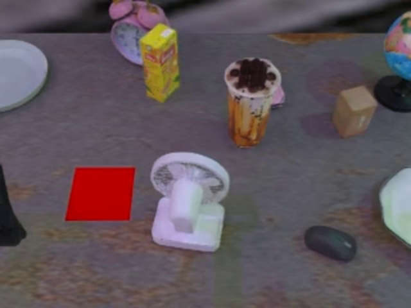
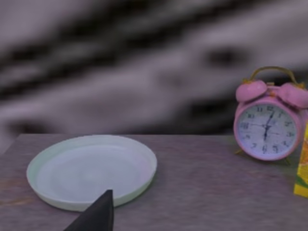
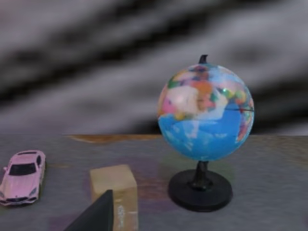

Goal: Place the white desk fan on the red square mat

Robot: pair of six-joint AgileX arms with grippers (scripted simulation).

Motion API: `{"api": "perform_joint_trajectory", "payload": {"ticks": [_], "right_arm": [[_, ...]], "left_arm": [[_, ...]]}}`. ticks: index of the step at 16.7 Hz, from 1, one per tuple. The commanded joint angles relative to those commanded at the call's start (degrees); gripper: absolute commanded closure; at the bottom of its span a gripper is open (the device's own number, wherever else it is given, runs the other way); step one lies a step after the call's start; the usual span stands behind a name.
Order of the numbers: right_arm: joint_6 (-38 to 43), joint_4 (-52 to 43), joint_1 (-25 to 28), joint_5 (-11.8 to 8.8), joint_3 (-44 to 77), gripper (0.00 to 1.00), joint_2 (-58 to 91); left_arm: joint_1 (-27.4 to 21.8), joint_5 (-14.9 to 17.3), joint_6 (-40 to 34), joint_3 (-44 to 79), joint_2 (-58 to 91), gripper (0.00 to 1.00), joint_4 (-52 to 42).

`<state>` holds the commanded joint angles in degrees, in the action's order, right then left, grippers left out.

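Observation:
The white desk fan (image 1: 188, 204) stands upright near the middle of the table, with its round grilled head toward the back and its rounded square base on the tabletop. The red square mat (image 1: 101, 194) lies flat just left of the fan, a small gap between them, with nothing on it. My left gripper (image 1: 6, 215) is parked at the table's left edge, left of the mat; a dark part of it (image 2: 98, 216) shows in the left wrist view. My right gripper (image 3: 98, 214) shows only as a dark tip in the right wrist view, far from the fan.
At the back stand a white plate (image 1: 16, 74), a pink alarm clock (image 1: 128, 32), a yellow juice box (image 1: 160, 62) and a topped drink cup (image 1: 252, 102). To the right are a tan block (image 1: 353, 110), a globe (image 1: 399, 58), a dark mouse (image 1: 330, 242) and a pale rounded object (image 1: 399, 205).

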<state>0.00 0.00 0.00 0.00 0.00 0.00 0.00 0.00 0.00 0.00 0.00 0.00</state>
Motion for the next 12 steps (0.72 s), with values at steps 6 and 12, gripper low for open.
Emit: {"api": "perform_joint_trajectory", "payload": {"ticks": [6, 12], "right_arm": [[0.00, 0.00, 0.00, 0.00, 0.00, 0.00, 0.00], [0.00, 0.00, 0.00, 0.00, 0.00, 0.00, 0.00]], "left_arm": [[-2.08, 0.91, 3.93, 3.37, 5.71, 0.00, -5.44], [-9.81, 2.95, 18.23, 21.65, 28.72, 0.00, -24.23]]}}
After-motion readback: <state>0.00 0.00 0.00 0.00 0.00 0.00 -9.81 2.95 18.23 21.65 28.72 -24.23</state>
